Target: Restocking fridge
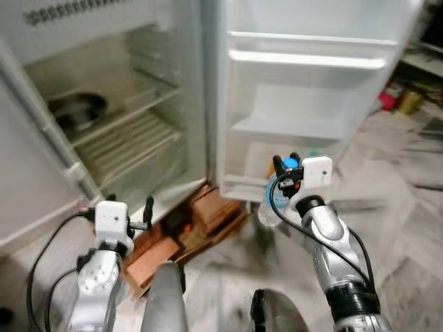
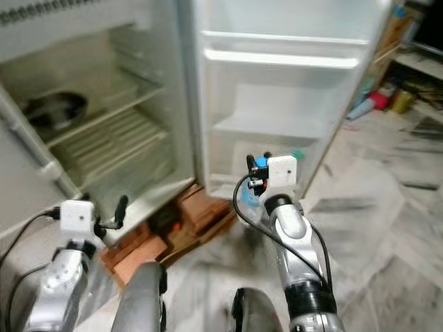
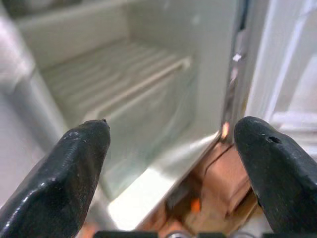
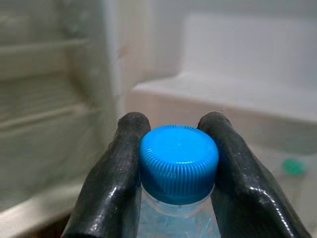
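Because your right gripper (image 4: 177, 168) has its two black fingers (image 4: 115, 173) pressed against the neck of the water bottle (image 1: 268, 205), right under the blue cap (image 4: 178, 157), the bottle hangs below the wrist and stays upright, which looks like the sensible hold for lowering it into a door rack. You have it in the air in front of the open fridge door (image 1: 311, 90), near the door's bottom shelf (image 1: 239, 185) and its hinge-side edge, above the floor and not yet resting on anything. A green-capped bottle (image 4: 293, 166) already seems to stand in that bottom shelf toward its far end, so the near end looks like the free spot. Your left gripper (image 3: 173, 163) is spread wide and carries nothing; it hovers low by the bottom front edge of the fridge compartment (image 1: 118, 131), just over the bricks (image 1: 201, 221) that prop the cabinet up. Watch that the bottle clears the shelf's front lip.
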Motion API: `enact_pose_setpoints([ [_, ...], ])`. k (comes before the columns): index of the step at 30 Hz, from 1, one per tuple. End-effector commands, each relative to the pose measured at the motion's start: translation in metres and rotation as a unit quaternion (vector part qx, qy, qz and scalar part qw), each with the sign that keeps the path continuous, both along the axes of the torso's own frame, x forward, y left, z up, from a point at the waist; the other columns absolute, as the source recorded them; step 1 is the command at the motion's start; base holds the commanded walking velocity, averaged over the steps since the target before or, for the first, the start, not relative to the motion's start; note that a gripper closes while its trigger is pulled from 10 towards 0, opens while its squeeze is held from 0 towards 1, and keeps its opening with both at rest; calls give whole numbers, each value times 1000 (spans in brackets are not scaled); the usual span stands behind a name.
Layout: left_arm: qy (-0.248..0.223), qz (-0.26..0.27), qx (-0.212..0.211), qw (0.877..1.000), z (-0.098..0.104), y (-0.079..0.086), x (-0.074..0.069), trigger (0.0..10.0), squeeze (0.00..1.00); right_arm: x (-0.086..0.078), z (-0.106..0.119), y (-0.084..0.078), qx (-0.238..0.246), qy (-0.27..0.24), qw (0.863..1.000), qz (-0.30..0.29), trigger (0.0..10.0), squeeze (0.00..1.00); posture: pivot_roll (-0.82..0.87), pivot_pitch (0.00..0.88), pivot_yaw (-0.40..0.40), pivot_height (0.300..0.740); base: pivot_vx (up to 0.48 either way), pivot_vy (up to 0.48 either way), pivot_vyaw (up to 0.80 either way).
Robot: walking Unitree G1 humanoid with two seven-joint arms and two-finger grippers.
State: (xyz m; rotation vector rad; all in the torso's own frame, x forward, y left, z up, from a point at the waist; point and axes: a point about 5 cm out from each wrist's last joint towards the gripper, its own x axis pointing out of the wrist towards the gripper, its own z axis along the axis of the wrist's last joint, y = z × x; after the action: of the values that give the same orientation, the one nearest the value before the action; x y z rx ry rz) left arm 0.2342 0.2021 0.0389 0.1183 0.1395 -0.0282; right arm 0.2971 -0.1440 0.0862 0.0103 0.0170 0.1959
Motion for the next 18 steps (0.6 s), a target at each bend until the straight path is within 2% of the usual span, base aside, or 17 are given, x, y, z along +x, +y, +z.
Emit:
enact_pose_setpoints([
  [1,-30,-5,7,1000,14,0,11,10000,0,5,11,1,1,-22,1000,0,10000,0,19,64,-55,650,0,0,0],
  [16,-33,-6,5,999,15,0,11,10000,0,7,13,2,2,-26,1000,5,10000,0,18,69,-56,650,0,0,0],
  [18,-32,-7,5,999,14,0,10,10000,0,6,13,2,1,-26,1000,5,10000,0,18,70,-56,650,240,0,0],
])
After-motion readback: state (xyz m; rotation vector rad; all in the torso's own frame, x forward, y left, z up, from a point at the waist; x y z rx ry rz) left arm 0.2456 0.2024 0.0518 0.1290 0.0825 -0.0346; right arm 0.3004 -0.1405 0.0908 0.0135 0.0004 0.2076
